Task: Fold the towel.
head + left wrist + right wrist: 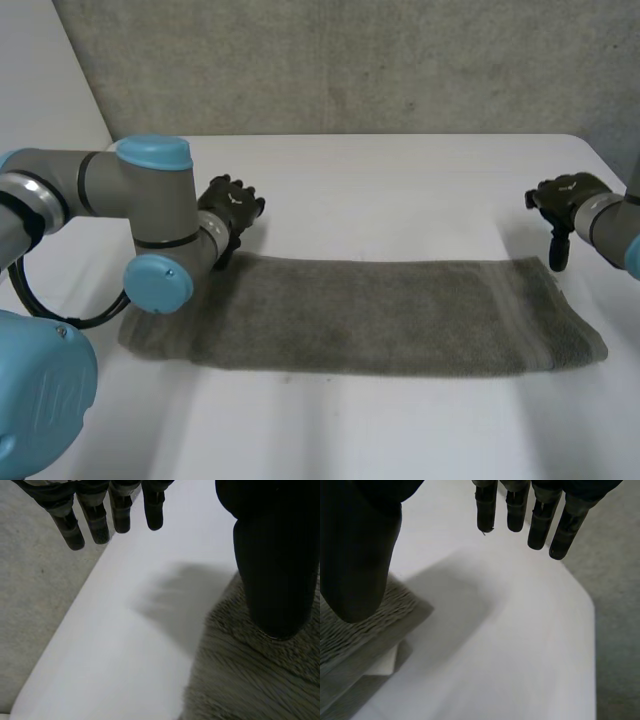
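The left arm point(130, 200) is closest, its smooth light-blue cap rounded and its joints grey, crossing the near-left part of the white table point(400, 190). Its elbow overhangs and hides part of the left end of the towel point(370, 320).

Left hand point(232, 205): black, positioned at the towel's far-left corner. In the left wrist view the fingers point(107, 520) are straight and side by side above bare table point(125, 655), well apart from the thumb point(275, 570), with nothing between them. The thumb tip is over the towel point(250, 680); contact cannot be confirmed.

Towel: grey terry with a soft looped pile, lying flat as a long, narrow band across the middle of the table. The long edges run left to right. A flatter woven stripe crosses it near the right end.

Right hand point(565, 195): black, at the towel's far-right corner. In the right wrist view the fingers point(540, 520) are straight and spread away from the thumb point(355, 555), holding nothing and over bare table point(510, 645). The thumb is over the corner of the towel point(365, 625), where a ribbed band and stacked layers are visible.

Surroundings: a rough, speckled grey wall point(350, 60) stands behind the table.
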Action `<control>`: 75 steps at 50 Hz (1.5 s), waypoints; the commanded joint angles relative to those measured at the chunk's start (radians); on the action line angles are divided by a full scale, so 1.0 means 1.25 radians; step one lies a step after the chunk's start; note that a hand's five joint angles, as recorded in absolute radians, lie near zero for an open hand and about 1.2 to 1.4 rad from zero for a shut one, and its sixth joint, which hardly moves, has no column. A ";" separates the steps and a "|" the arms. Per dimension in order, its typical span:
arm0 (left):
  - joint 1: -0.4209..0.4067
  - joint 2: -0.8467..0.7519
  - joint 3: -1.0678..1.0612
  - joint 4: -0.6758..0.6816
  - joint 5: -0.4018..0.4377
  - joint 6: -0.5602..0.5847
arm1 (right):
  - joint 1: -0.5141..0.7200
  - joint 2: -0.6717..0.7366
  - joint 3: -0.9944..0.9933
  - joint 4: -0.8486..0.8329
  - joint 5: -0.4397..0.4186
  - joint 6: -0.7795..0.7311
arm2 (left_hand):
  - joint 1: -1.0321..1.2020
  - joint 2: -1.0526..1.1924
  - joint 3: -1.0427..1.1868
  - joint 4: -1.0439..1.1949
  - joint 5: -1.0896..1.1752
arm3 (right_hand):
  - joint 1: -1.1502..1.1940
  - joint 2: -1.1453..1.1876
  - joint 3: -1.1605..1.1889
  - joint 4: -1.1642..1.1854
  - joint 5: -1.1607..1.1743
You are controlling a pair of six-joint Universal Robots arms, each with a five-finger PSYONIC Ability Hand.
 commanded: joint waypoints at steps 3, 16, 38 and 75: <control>-0.003 0.098 -0.017 0.004 -0.066 -0.029 | -0.009 -0.151 0.031 -0.026 -0.039 0.106 | -0.016 -0.010 -0.011 -0.011 -0.036 | -0.053 -0.060 -0.052 -0.066 -0.049; 0.028 0.413 -0.373 0.143 0.007 -0.226 | -0.055 -0.357 0.373 -0.027 -0.162 0.050 | -0.013 -0.007 -0.008 -0.009 -0.033 | -0.053 -0.060 -0.052 -0.066 -0.049; 0.079 0.508 -0.727 0.335 0.053 -0.234 | -0.178 -0.433 0.796 -0.221 -0.257 -0.077 | -0.013 -0.007 -0.008 -0.008 -0.033 | 0.215 0.208 0.216 0.202 0.219; 0.082 0.519 -0.741 0.337 0.052 -0.235 | -0.481 -0.367 0.702 -0.274 -0.244 -0.209 | -0.015 -0.009 -0.011 -0.011 -0.035 | 0.924 0.917 0.926 0.911 0.928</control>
